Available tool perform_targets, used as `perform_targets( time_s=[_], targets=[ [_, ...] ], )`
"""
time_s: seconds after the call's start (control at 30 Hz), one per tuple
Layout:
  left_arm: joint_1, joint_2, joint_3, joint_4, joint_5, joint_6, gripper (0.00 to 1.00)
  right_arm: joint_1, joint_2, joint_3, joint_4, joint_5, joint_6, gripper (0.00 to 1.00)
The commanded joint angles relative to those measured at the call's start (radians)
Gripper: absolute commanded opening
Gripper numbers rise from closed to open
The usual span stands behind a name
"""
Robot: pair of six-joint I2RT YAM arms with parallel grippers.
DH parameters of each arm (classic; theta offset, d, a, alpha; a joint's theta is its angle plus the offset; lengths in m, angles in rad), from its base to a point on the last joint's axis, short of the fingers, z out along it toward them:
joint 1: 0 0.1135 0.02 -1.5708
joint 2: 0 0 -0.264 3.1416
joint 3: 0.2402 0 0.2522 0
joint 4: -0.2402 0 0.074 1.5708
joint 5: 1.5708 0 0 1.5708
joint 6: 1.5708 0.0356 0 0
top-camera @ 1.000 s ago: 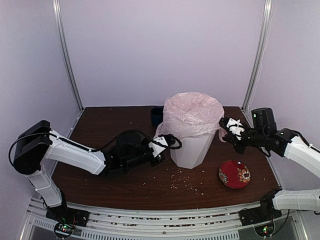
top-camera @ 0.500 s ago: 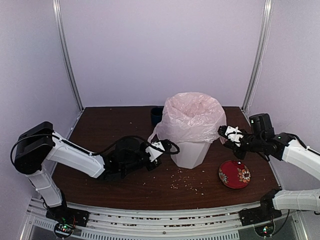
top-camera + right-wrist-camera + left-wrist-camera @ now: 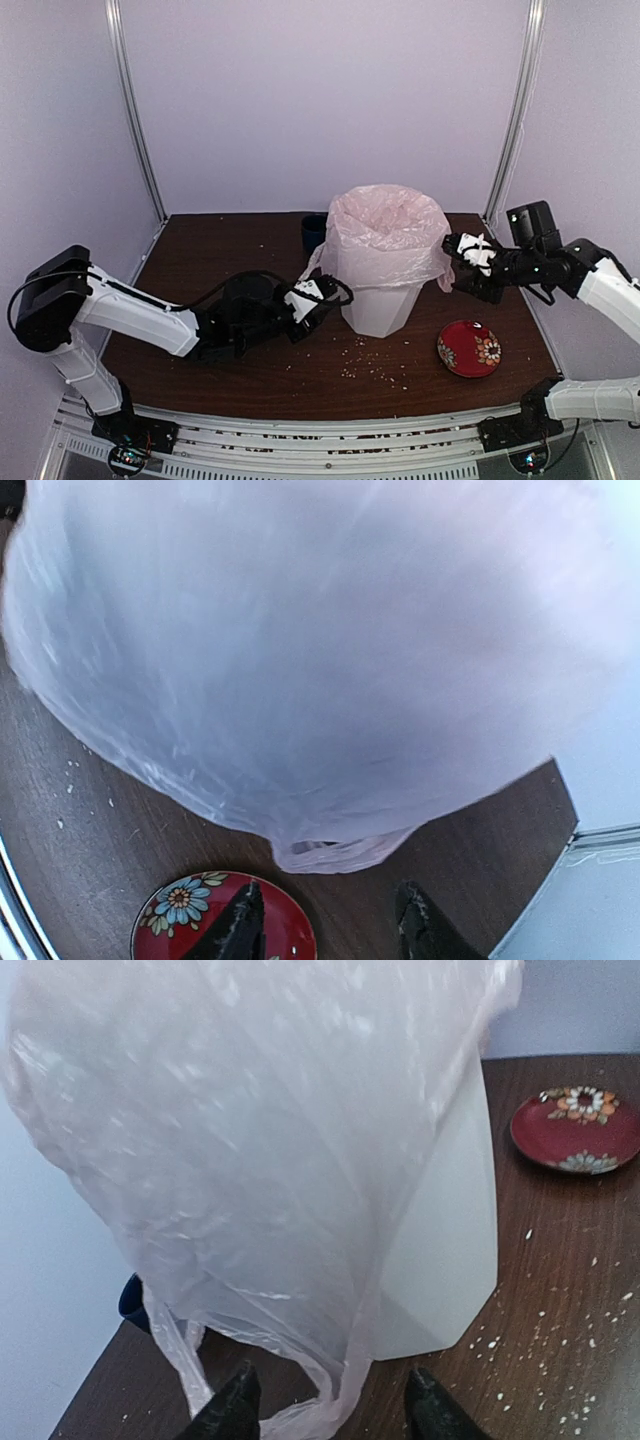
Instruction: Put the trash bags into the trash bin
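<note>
Dark brown tabletop (image 3: 200,245), both arms reaching inward over it.

Trash bin (image 3: 385,300): white, faceted, upright at the centre of the tabletop, the tallest thing on it.

Trash bag (image 3: 385,225): pale pink, crinkly, translucent. It sits in the bin's mouth, with its edge folded out over the rim and draping down the upper walls. The lower part of the bin is bare. One handle loop (image 3: 175,1345) dangles down the bin's left side, the other (image 3: 335,852) down its right side.

Left claw (image 3: 330,1400): low, just beside the bin's left flank. The fingers stand well apart. The left loop's end hangs down between them but is not pinched, so nothing is held.

Right claw (image 3: 330,920): raised, near the bin's right side and about level with the draped plastic. The fingers are parted, with the right loop hanging just above them. It grips nothing.

Red plate (image 3: 470,348): flower pattern, flat on the tabletop to the right of and nearer than the bin, below the right claw.

Dark blue cup (image 3: 313,232): behind the bin on its left, partly hidden.

Crumbs (image 3: 375,372): pale specks scattered in front of the bin.
</note>
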Motion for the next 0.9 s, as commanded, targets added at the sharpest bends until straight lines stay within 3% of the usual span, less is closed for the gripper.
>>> perform_targets(
  time_s=[0.0, 0.13, 0.23, 0.33, 0.47, 0.6, 0.87],
  targets=[
    [-0.029, -0.152, -0.012, -0.047, 0.035, -0.014, 0.58, 0.007, 0.026, 0.279, -0.276, -0.045, 0.002, 0.47],
    [-0.092, -0.204, -0.049, -0.129, -0.061, 0.039, 0.62, 0.006, 0.104, 0.514, -0.347, -0.171, 0.057, 0.47],
    [-0.097, -0.263, -0.102, -0.15, -0.041, -0.007, 0.62, 0.007, 0.199, 0.683, -0.293, -0.248, 0.156, 0.45],
    [-0.103, -0.324, -0.142, -0.153, -0.046, -0.047, 0.61, 0.018, 0.339, 0.877, -0.207, -0.241, 0.325, 0.35],
    [-0.105, -0.393, -0.192, -0.143, -0.048, -0.104, 0.59, 0.083, 0.579, 1.134, -0.304, -0.159, 0.347, 0.16],
    [-0.105, -0.433, -0.237, -0.119, -0.048, -0.14, 0.58, 0.164, 0.693, 1.2, -0.306, -0.015, 0.311, 0.08],
    [-0.106, -0.405, -0.262, -0.109, -0.017, -0.198, 0.56, 0.209, 0.912, 1.304, -0.398, 0.063, 0.267, 0.02]
  ],
)
